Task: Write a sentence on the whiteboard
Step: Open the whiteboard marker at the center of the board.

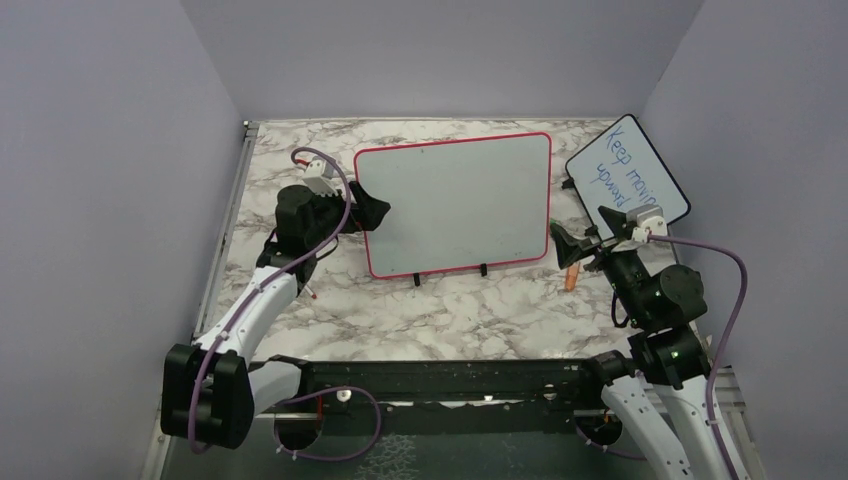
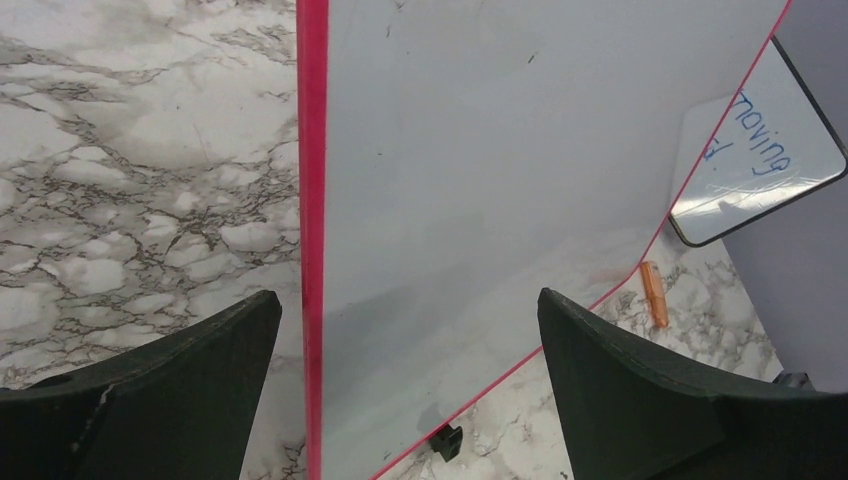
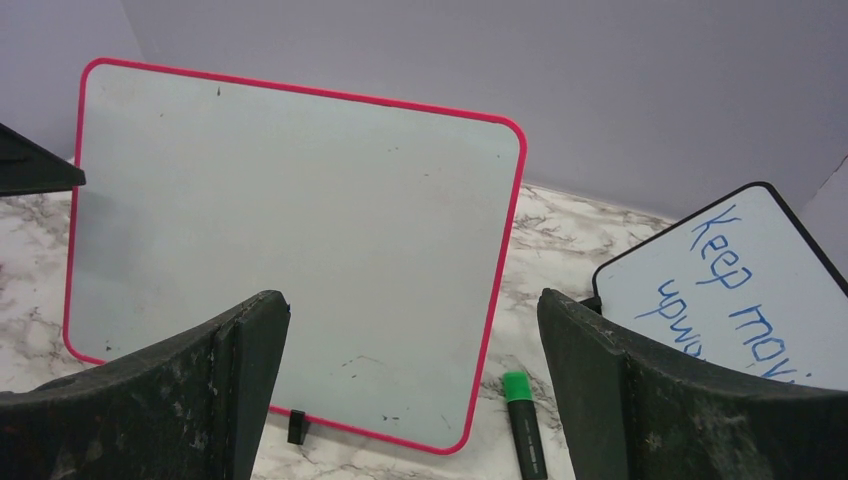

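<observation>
**Left gripper wide at the board's edge, nothing held in either hand**

Left gripper [image 1: 370,213], centre left of the top view, stands wide open and empty. In its wrist view the board's [image 1: 455,200] pink left edge runs up between the jaws, and neither jaw visibly touches it. The board stands on small black feet [image 1: 417,278] in the middle of the frame, its face blank, with no sentence on it. Writing has not begun, so this looks like the set-up step. The left gripper is placed to steady the board, and a pen has yet to be fetched.

Just off the board's lower right corner lies a marker [image 3: 522,420], green-capped in the right wrist view. The top view shows an orange stick [image 1: 570,277] there, and I cannot tell whether they are the same thing. The right gripper [image 1: 585,238], also open and empty, hangs well above it. The next move likely calls for lowering onto the marker, closing squarely across its barrel and uncapping it.

At the far right, the small board's [image 1: 628,180] blue writing is cut off.
</observation>
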